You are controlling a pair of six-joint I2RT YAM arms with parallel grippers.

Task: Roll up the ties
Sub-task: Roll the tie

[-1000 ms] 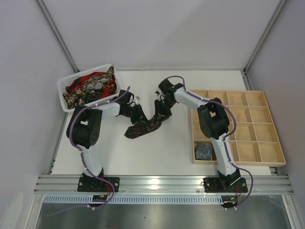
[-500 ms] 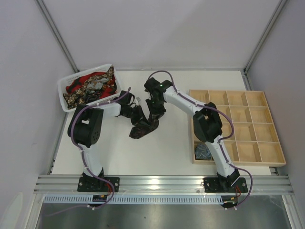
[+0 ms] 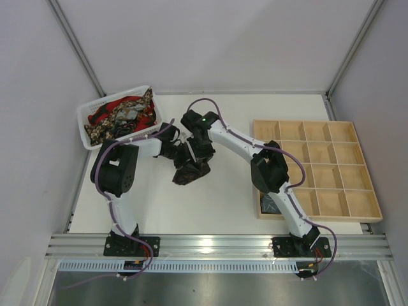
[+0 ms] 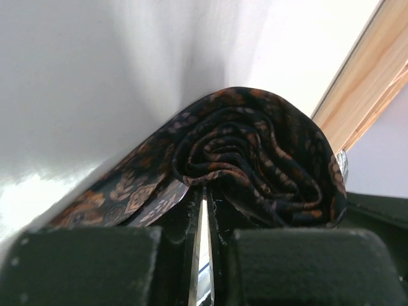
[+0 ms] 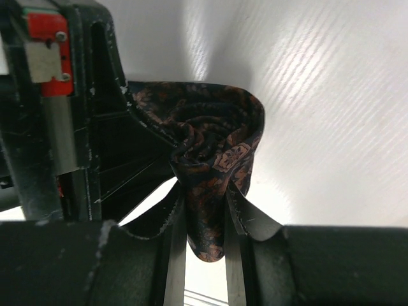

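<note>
Between the two claws' tips sits the tie [image 3: 189, 173] — dark maroon, mostly wound into a coil, with a flat tail running off to the left claw's [image 4: 204, 197] left side. Left claw: jaws nearly shut with only a thin slit, the coil seated right at the tips and an inner fold caught in the slit. Right claw [image 5: 204, 220]: narrow, clamped on a fold of the same tie that hangs down between its fingers, the coil just beyond its tips. My read of the step: mid-roll, last turns. Next move calls for winding the tail onto the coil by letting go and re-gripping with the right claw while the left keeps its pinch — then a carry to the tray [image 3: 319, 122], well off to the right claw's right. More ties [image 3: 121, 115] wait in the basket [image 3: 85, 124], behind the left claw.
</note>
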